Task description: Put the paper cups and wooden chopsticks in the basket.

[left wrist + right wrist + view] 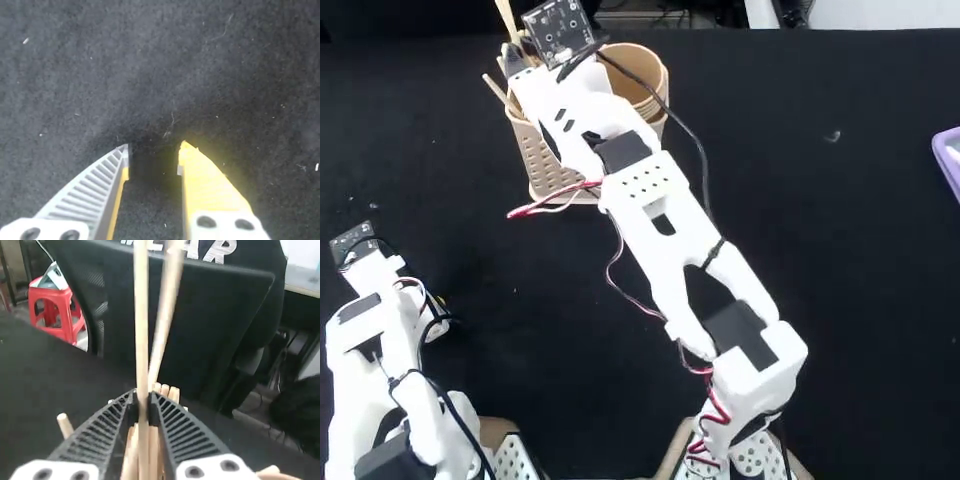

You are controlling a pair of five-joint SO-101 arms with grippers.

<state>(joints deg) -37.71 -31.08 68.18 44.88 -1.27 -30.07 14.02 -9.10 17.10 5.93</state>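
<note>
I see the basket (545,165) on the far side of the surface (840,260), left of centre. The paper cups (645,85) sit in its right part and the wooden chopsticks (498,90) in its left. My right pincer (142,396) is above them, clamped on 1 chopstick (141,315). My left pincer (152,155) is over bare surface at the near left, well apart.

Cropped white lettering (220,249), seemingly on dark shirt above chair back (210,325)

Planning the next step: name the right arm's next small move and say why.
Probably open the jaws a little to drop the wooden chopstick: the right gripper clamps it upright above the basket, and its lower end seems to sit among the other chopsticks there, beside the paper cups.
</note>
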